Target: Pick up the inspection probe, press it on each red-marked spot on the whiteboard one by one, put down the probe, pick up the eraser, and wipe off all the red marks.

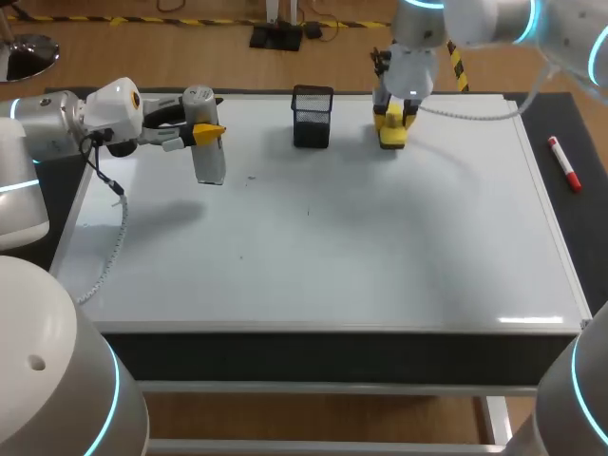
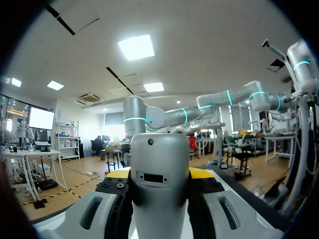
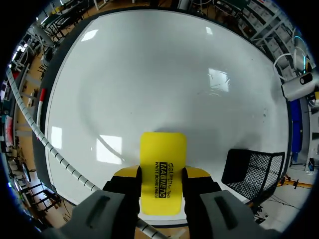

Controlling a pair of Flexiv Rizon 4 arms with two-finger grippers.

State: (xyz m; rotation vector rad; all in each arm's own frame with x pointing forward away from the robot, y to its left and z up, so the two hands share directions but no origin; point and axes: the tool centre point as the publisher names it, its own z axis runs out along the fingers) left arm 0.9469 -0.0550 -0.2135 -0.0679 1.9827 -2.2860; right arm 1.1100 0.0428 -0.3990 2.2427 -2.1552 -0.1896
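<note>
At the table, the left gripper pinches the grey cylindrical inspection probe from both sides, holding it upright over the far-left part of the white rectangular whiteboard. Whether its foot touches the surface cannot be told. The right gripper is clamped on the flat yellow plastic eraser at the board's far edge, just beside a black wire-mesh basket. No red marks show on the board, only a few faint dark specks, so wiping looks to be the step in hand, or close to finished. To do it well, the eraser should probably sit flat, pressed evenly, and sweep in overlapping passes across those specks. It should steer clear of the basket, with the probe arm parked off to its side. A red marker pen lies off the board to the right.
</note>
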